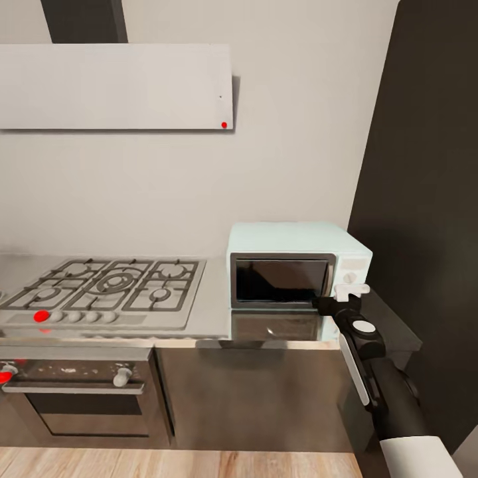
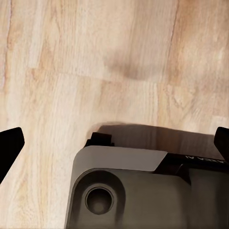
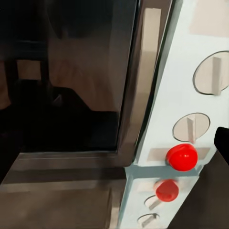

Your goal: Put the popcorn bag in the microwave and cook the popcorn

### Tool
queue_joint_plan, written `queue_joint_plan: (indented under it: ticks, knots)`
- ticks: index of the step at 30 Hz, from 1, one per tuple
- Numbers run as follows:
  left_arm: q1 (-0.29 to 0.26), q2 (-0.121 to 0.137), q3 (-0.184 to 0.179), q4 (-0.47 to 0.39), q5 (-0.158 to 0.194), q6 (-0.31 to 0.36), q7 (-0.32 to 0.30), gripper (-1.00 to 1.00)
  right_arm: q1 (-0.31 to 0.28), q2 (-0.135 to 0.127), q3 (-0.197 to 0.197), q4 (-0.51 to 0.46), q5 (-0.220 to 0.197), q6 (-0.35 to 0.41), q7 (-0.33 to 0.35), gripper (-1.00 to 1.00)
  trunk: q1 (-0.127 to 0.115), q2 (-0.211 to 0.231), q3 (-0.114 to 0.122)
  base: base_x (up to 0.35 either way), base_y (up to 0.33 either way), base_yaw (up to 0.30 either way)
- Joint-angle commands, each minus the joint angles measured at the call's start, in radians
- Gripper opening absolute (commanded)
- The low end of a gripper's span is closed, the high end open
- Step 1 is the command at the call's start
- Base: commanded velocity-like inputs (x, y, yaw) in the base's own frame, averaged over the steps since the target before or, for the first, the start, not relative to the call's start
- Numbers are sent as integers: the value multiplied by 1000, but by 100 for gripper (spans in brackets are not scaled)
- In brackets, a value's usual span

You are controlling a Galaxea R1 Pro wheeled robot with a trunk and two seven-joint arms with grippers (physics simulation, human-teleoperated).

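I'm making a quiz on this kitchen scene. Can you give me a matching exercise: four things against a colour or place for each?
Things:
1. microwave
2. gas hob
3. range hood
4. right pincer

Descriptions:
A. flat grey, on the wall above
B. pale mint-blue with a dark glass door
C. by the microwave's knob panel
D. set into the countertop, left of the microwave

Pairs: 1-B, 2-D, 3-A, 4-C
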Motion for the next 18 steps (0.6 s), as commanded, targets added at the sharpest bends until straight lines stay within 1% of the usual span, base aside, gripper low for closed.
queue_joint_plan:
  ticks: [1, 11, 15, 18]
  knots:
    - [-1, 0, 4, 1, -1, -3, 1, 100, -1, -1, 3, -1, 3, 6, -4, 100, 0, -1, -1, 12, 10, 0]
    - [-1, 0, 3, 1, -2, -3, 1, 100, -1, -3, 2, -1, 3, 6, -4, 100, 0, -1, -1, 1, 0, 0]
    - [-1, 0, 4, 1, -2, -3, 1, 100, -1, -4, 1, -1, 3, 6, -4, 100, 0, -1, -1, 128, -148, 0]
    - [-1, 0, 4, 1, -2, -4, 1, 100, -1, -5, 1, -1, 3, 6, -4, 100, 0, -1, -1, 49, -55, 0]
